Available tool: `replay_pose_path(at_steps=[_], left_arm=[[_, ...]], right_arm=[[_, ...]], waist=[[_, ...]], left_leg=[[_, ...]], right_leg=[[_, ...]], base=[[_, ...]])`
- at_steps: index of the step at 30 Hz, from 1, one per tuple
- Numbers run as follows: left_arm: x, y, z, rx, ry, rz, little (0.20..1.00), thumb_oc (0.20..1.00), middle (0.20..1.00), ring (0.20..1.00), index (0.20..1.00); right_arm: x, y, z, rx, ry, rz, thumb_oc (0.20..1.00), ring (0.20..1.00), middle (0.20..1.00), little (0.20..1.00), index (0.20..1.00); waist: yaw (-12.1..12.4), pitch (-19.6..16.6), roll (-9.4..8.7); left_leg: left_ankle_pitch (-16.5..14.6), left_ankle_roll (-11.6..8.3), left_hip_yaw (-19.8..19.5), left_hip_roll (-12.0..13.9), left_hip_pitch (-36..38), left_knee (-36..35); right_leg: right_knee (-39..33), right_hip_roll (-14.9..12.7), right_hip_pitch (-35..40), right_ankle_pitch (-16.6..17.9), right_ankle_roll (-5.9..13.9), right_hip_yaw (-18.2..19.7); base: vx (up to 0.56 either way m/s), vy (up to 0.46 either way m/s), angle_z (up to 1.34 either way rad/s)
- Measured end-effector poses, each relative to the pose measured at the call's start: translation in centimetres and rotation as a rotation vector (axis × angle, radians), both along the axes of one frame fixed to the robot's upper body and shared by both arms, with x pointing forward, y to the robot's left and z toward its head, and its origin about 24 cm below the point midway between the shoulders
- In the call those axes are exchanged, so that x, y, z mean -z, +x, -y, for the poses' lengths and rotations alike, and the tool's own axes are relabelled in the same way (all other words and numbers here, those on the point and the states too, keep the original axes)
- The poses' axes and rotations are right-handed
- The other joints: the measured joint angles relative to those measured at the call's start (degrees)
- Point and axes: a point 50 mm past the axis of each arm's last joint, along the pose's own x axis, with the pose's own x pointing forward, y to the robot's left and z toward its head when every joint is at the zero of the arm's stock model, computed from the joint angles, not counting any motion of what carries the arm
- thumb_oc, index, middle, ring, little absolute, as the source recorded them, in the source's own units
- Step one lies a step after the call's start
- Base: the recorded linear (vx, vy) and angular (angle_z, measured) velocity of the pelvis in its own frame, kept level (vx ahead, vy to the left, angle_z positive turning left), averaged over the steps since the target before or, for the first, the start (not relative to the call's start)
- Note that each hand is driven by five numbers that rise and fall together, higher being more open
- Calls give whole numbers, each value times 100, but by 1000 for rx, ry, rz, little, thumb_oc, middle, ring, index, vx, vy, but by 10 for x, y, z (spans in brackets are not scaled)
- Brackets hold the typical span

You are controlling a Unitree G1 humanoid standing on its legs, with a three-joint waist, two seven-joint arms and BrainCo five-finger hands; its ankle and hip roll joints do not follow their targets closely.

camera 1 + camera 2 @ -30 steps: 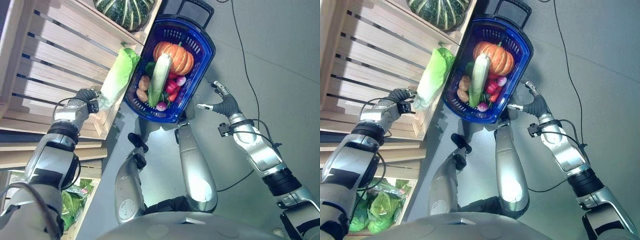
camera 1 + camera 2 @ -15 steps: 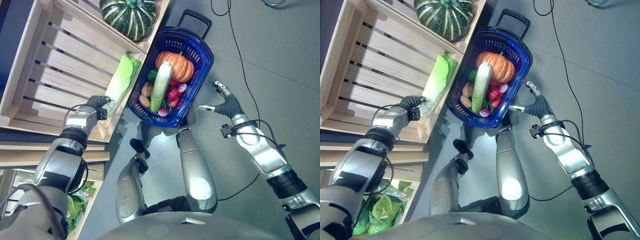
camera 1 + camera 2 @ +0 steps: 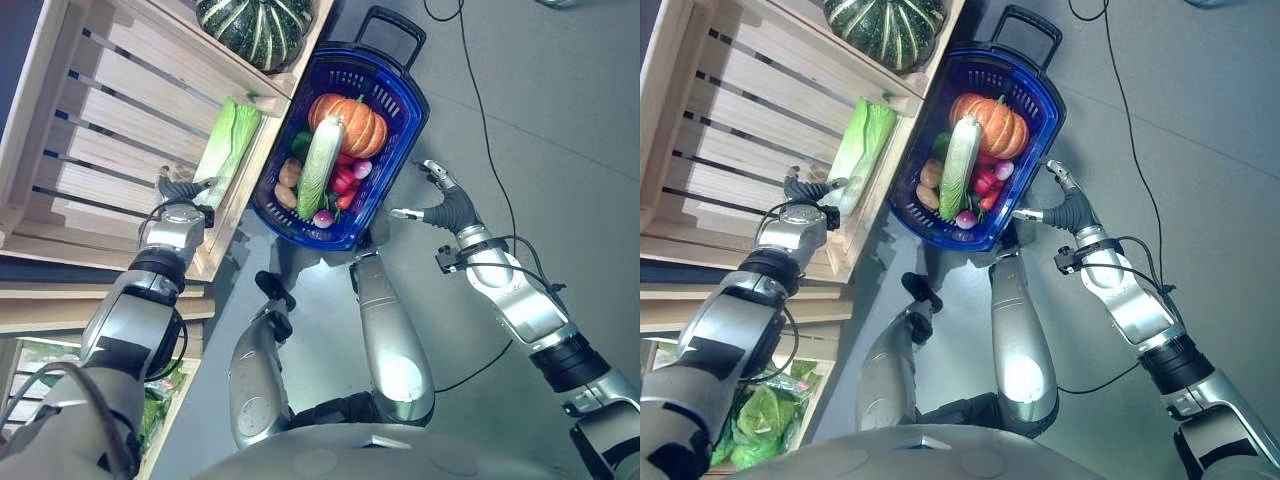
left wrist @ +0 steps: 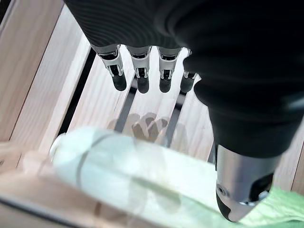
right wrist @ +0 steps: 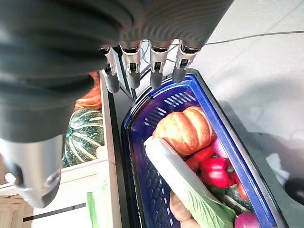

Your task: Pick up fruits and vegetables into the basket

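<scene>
Green cabbage [image 3: 226, 143] lies in the wooden crate [image 3: 90, 120], unheld beneath the left hand's [image 3: 178, 190] straight fingers [image 4: 140, 71].

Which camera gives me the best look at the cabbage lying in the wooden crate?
The left eye view: the whole cabbage lies along the crate edge, beyond the open left hand. The left wrist view shows its pale end close; the right wrist view a green sliver.

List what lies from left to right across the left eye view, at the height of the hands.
Wooden crate → left hand → cabbage → blue basket → right hand.
</scene>
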Motion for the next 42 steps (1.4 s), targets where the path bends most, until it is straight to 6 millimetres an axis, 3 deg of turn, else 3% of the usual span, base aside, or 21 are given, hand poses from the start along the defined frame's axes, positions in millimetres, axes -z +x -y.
replay_pose_path(at_steps=[4,10,18,22,29,34,42], left_arm=[[-23,1,-11,-73,185,80,1000,1000,1000,1000,1000],[-53,7,-3,-48,438,176,1000,1000,1000,1000,1000],[-59,12,7,39,579,160,1000,1000,1000,1000,1000],[-54,15,11,111,536,112,1000,1000,1000,1000,1000],[-19,17,24,213,186,-13,1000,1000,1000,1000,1000],[-26,20,18,186,72,-2,1000,1000,1000,1000,1000],[-32,22,12,139,66,-33,1000,1000,1000,1000,1000]], right_arm=[[3,1,1,12,7,-9,1000,1000,1000,1000,1000],[9,1,1,38,34,-28,1000,1000,1000,1000,1000],[10,1,1,59,48,-19,1000,1000,1000,1000,1000],[10,2,-3,64,74,-13,1000,1000,1000,1000,1000],[11,7,-5,73,85,-17,1000,1000,1000,1000,1000],[7,10,-8,65,94,-6,1000,1000,1000,1000,1000],[8,10,-9,53,90,-23,1000,1000,1000,1000,1000]], waist=[[35,22,-113],[98,25,-160],[108,29,-167],[100,30,-169],[71,27,-173],[75,25,-178],[15,8,-210]], left_leg=[[3,-11,-19,89,-248,135],[1,-17,-70,101,-403,189],[10,-21,-91,103,-600,184],[10,-20,-96,103,-664,184],[9,-19,-90,100,-741,182],[9,-20,-86,104,-754,179],[8,-20,-81,105,-792,175]], right_leg=[[37,69,-211,79,-61,-9],[38,69,-310,77,-61,-40],[41,62,-495,89,-74,-84],[41,59,-557,89,-74,-88],[33,56,-635,88,-72,-85],[33,62,-652,89,-73,-83],[4,65,-681,89,-72,-81]], base=[[-1,-47,-4],[-4,-20,1],[-1,-4,0],[0,0,0],[0,0,0],[0,0,0],[0,0,0]])
